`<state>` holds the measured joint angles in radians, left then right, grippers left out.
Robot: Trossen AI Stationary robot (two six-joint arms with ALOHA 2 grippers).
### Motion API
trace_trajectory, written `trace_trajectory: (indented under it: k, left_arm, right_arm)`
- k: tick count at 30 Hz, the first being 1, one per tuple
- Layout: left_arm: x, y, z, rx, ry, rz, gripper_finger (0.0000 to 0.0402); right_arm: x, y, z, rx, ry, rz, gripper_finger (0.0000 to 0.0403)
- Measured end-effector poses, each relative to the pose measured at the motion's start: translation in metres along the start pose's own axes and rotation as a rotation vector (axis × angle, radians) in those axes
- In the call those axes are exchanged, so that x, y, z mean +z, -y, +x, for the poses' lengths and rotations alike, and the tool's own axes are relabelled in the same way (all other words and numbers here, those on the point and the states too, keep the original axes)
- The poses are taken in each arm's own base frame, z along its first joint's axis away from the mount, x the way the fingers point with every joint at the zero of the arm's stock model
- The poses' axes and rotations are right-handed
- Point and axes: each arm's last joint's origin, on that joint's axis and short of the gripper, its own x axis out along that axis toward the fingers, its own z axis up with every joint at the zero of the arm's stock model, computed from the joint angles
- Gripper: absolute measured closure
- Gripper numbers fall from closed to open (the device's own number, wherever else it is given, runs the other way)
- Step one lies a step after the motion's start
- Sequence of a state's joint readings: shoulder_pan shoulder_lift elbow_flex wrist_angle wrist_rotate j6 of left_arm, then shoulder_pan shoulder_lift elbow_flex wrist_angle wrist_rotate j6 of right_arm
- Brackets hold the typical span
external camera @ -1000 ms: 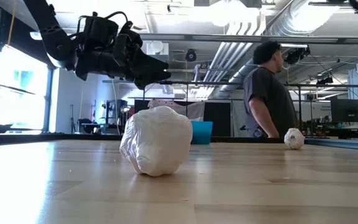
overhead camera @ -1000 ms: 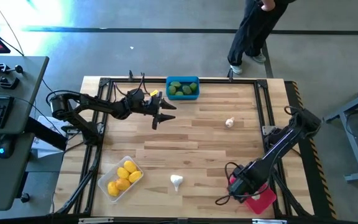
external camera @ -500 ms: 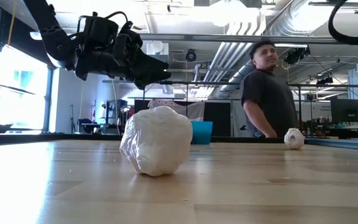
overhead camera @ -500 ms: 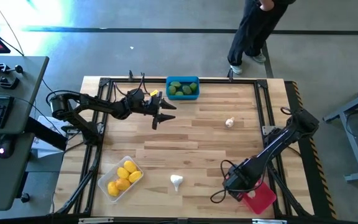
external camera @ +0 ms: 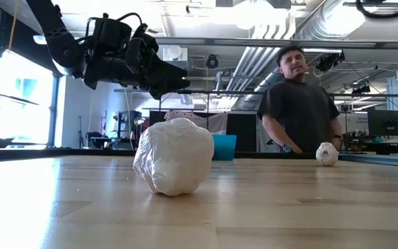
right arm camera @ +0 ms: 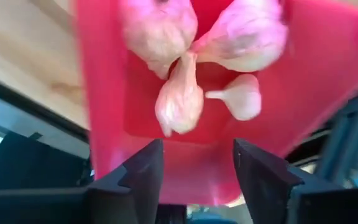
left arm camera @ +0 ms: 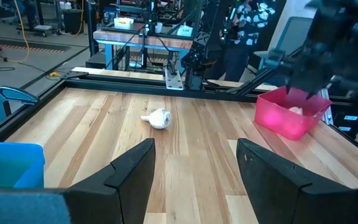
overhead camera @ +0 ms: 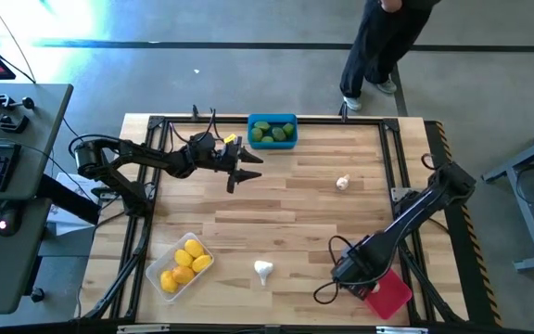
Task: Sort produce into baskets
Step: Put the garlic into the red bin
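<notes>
Where red basket (right arm camera: 328,93) gapes, four whitish garlic bulbs (right arm camera: 180,102) inside

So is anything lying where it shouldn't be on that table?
Two garlic bulbs lie loose on the wood: one near the clear basket of lemons, one mid-table. The others sit in the red basket. Nothing looks spilled or broken.

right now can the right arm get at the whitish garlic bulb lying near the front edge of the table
Probably yes. The right gripper hangs open by the red plastic basket, and only bare wooden table lies between it and the whitish garlic bulb.
</notes>
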<state>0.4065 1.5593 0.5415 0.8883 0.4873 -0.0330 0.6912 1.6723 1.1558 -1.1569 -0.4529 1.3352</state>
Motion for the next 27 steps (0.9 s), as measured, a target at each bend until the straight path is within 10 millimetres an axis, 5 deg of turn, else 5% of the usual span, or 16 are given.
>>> trace_trajectory:
  k: [7,15,27]
  left_arm:
    - [0.000,0.000,0.000,0.000,0.000,-0.020,0.0191]
    - [0.000,0.000,0.000,0.000,0.000,-0.017,0.0191]
    - [0.000,0.000,0.000,0.003,0.000,-0.008,0.0191]
  right_arm:
    - [-0.005,0.009,-0.051,-0.027,0.199,-0.006,0.0232]
    - [0.016,0.055,-0.076,-0.004,0.577,-0.008,0.0390]
    - [0.064,0.128,-0.040,0.081,0.957,0.282,0.0396]
